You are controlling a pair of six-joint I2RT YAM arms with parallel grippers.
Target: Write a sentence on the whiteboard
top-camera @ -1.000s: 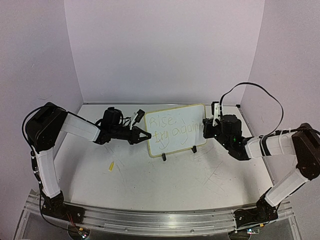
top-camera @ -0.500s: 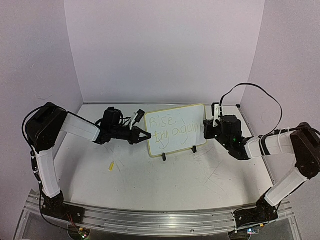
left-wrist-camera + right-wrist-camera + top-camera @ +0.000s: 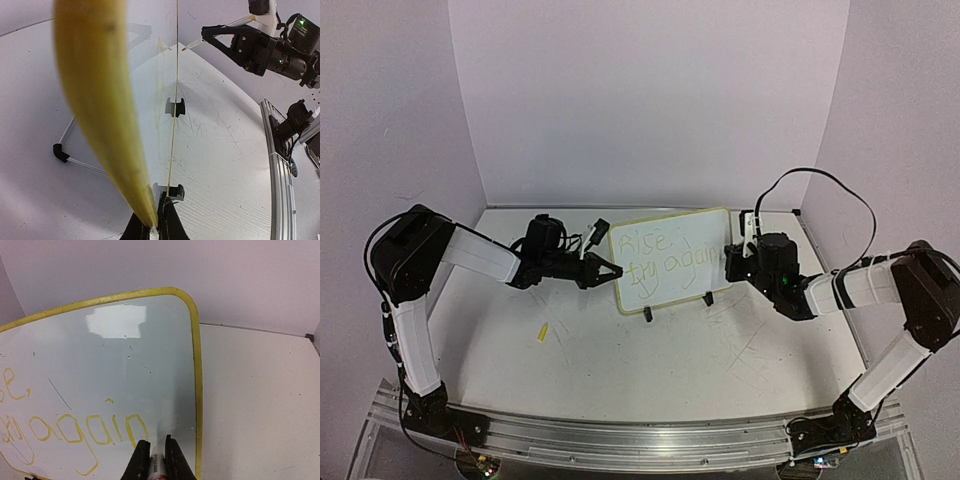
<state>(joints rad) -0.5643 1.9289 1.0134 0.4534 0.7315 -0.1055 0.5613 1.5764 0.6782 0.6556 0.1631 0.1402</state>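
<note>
Whiteboard, upright on counter: left gripper pinching its 9 o'clock rim; right gripper pinching marker, 3 o'clock side.

The whiteboard runs past the left edge, seemingly clipping its writing.

Robotics lab test cell. Plain pale walls are enclosing a scuffed white tabletop at 9, 12 and 3 o'clock; an aluminium rail is running along 6 o'clock, carrying two arm bases.
</note>
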